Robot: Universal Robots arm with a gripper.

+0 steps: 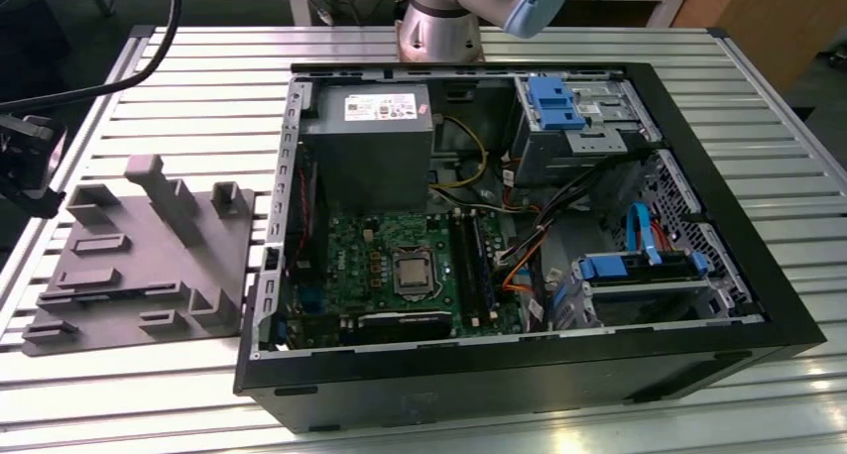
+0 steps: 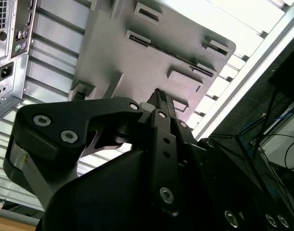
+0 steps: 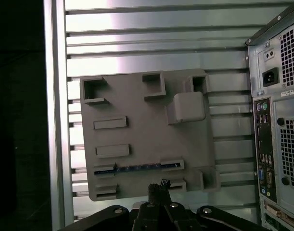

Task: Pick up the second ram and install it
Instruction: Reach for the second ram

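Currently the gripper (image 3: 159, 184) is hanging over one edge of the grey holder tray (image 3: 142, 139), and its two black fingers are pressing together with nothing showing between them. The ram stick (image 3: 137, 168) is sitting on edge in a long slot of that tray (a thin dark strip with bluish glints along its length), apart from the fingertips. The tips are standing well above the tray. In the second wrist view the closed gripper (image 2: 160, 94) is pointing at the same tray (image 2: 137, 67), whose raised blocks and slots are facing the camera. In the exterior view the tray (image 1: 146, 266) is lying flat on the slatted metal table (image 1: 159, 395), just beside the open computer case (image 1: 530, 375) on the exterior view's left. The case is lying on its side with its motherboard (image 1: 397, 266) facing up, and the arm's base (image 1: 443, 23) is standing behind it. Whether a stick is already sitting in the board's memory slots cannot be told.
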